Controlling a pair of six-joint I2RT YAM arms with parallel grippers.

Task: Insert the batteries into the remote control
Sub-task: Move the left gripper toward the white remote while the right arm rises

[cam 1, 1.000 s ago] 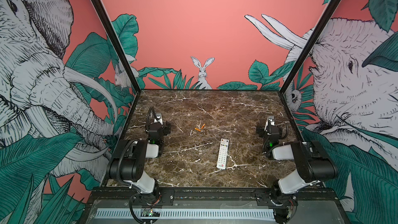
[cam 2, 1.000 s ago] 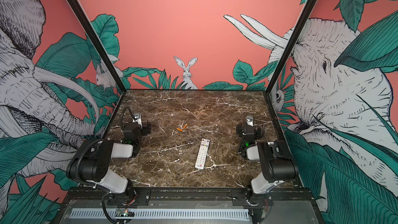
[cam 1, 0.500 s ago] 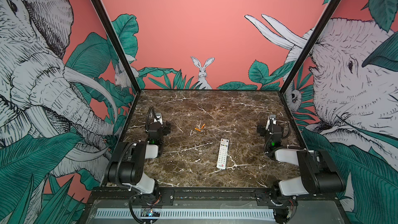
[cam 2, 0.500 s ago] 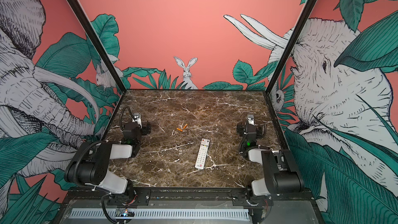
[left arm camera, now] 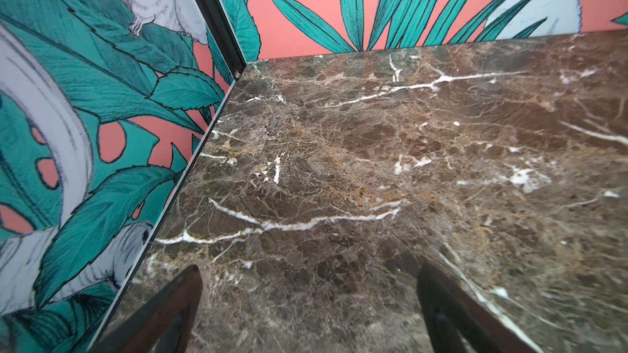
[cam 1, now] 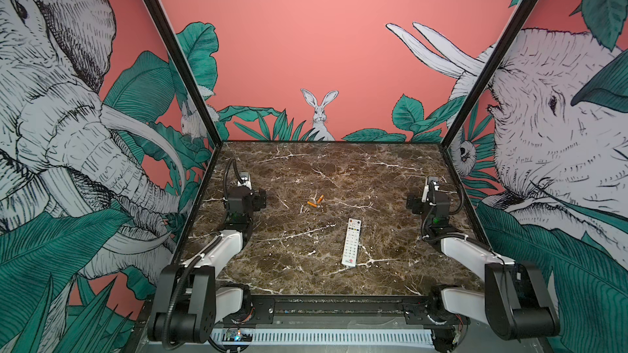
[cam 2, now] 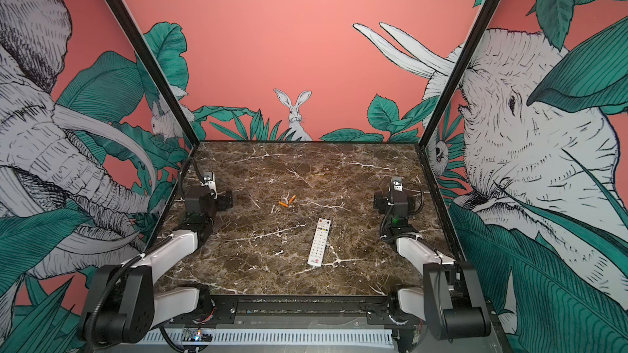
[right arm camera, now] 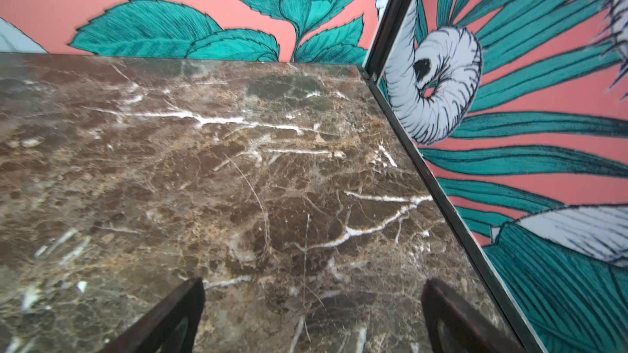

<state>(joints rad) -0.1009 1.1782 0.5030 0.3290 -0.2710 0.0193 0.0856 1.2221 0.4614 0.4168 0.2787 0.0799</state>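
Since the remote control (cam 1: 351, 242) lies buttons-up on the worktop (cam 1: 339, 171), with the batteries (cam 1: 315, 201) close together beyond it, I fear a clumsy pinch would send those slim cylinders rolling, and the back must first be turned up. My left end effector (left arm camera: 309, 268) and right end effector (right arm camera: 314, 281) hang wide open, empty, near the side walls. Only the top views show the parts; the wrist views show just bare marble.

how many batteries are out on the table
2. The left battery lies on the marble table, beyond the red-button end of the remote control. The right battery sits beside it, angled, their ends close together. None appears hidden.
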